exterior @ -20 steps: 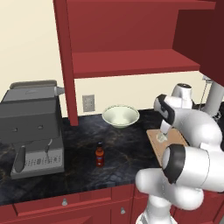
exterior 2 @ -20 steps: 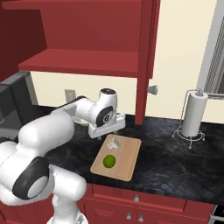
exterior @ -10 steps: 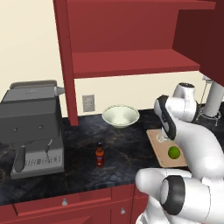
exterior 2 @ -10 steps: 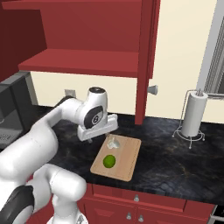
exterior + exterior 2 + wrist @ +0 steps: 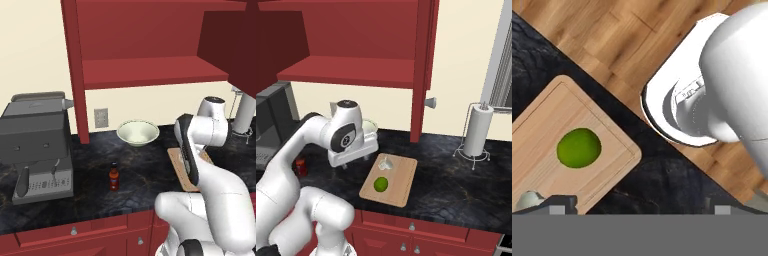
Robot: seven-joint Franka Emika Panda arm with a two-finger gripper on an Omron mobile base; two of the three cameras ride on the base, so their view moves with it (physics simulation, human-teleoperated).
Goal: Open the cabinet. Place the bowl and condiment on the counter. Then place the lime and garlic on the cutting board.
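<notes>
Hand (image 5: pixel 348 163) empty w/ jaws wide, just left of cutting board (image 5: pixel 401 185); lime (image 5: pixel 380 184) & garlic (image 5: pixel 386 162) on board; bowl (image 5: pixel 138 132), condiment (image 5: pixel 114 176) on tabletop (image 5: pixel 100 200); risk: arm swing clips garlic off.

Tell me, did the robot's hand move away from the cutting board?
Yes. In the right base view the gripper has drawn back left, off the cutting board, and now sits beside it with open jaws. The lime and garlic lie on the board.
</notes>
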